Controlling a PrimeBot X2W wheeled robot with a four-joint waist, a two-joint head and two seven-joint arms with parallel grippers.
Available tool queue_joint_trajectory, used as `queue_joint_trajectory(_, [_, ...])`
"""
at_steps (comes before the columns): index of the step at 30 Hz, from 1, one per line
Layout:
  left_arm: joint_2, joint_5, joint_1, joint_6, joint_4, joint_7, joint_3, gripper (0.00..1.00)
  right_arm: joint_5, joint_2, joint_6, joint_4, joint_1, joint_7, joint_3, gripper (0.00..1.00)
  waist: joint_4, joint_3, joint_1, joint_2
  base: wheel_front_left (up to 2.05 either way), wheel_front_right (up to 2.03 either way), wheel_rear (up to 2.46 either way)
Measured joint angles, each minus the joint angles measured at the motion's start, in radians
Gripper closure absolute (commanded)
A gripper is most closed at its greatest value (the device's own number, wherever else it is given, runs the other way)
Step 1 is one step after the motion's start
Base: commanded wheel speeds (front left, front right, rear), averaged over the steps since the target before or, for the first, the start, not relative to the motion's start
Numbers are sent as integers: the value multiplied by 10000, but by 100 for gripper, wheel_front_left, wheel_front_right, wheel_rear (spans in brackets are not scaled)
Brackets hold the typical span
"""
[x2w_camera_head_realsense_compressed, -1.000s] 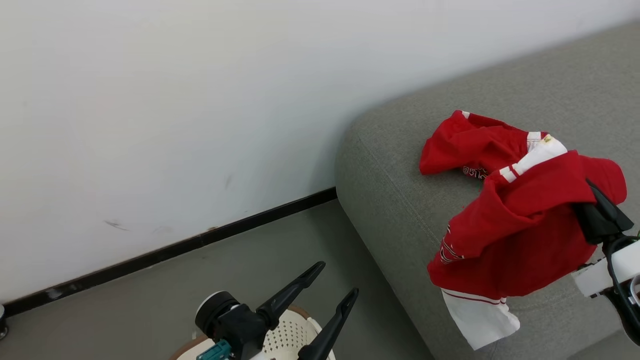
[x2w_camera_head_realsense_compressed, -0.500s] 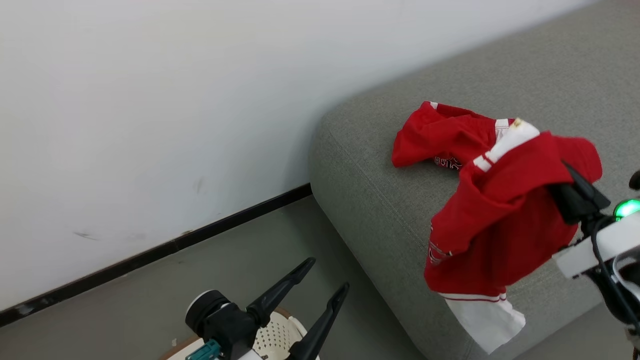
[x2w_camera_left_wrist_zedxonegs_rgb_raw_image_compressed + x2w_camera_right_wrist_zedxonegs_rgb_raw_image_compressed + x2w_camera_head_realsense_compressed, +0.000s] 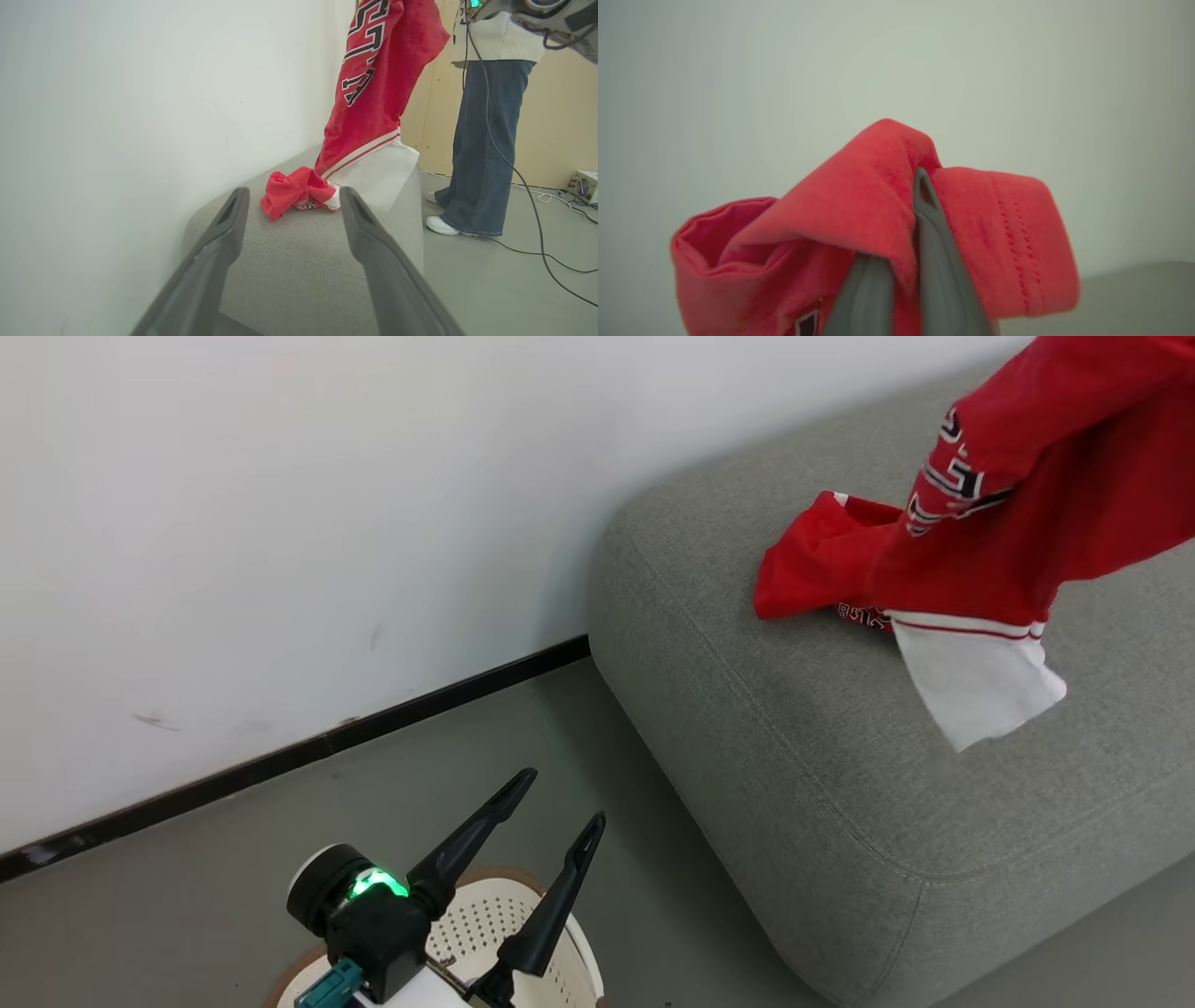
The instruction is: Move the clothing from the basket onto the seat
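Right gripper point(image 3: 915, 186): the fingers are pressed tight together, pinching a fold of red cloth that's bunched up and draped over the tips.
Left gripper point(image 3: 562, 795): spread wide with nothing in it, hovering right over the basket point(image 3: 467, 929) and pointing toward the seat point(image 3: 794, 756).
Clothing: two red pieces, both over at the seat.
Hanging garment point(image 3: 1027, 541): the one the right gripper has. It dangles over the top of the seat, with black-and-white lettering on the side and a wide white band at the bottom edge. Can't really tell if that band touches the cushion or just hangs above it.
Crumpled garment point(image 3: 812, 565): lies bunched up on the seat near its rounded corner, close to the wall point(image 3: 280, 523), partly behind the hanging one. There's some small lettering on it, too tiny to read.
Basket: on the floor point(image 3: 233, 859), at the bottom of the head view, well apart from the clothing.
Seat: big grey thing pushed up against the wall.
Person point(image 3: 481, 140): in the left wrist view, someone in jeans and white shoes stands past the far end of the seat, with a cable point(image 3: 514, 177) running across the floor.
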Motion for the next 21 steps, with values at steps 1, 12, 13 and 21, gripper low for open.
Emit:
queue_joint_trajectory(1, [35, 50, 0, 40, -25, 0, -10, 0, 0, -69, 0, 211, -188, 121, -102, 100, 35, 57, 0, 0, 0, 0, 0])
queue_joint_trajectory(12, [326, 395, -2, 69, -594, 33, -253, 0, -138, -1151, 0, 2299, -1628, 988, -826, 100, 455, 822, 0, 0, 0, 0, 0])
queue_joint_trajectory(13, [332, 466, -10, 69, -671, 38, -270, 0, -138, -1210, 0, 2424, -1700, 989, -884, 100, 496, 907, 0, 0, 0, 0, 0])
queue_joint_trajectory(21, [382, 606, -259, 69, -1191, 297, -314, 0, -136, -1708, 0, 3164, -1918, 968, -1358, 100, 808, 1626, 0, 0, 0, 0, 0])
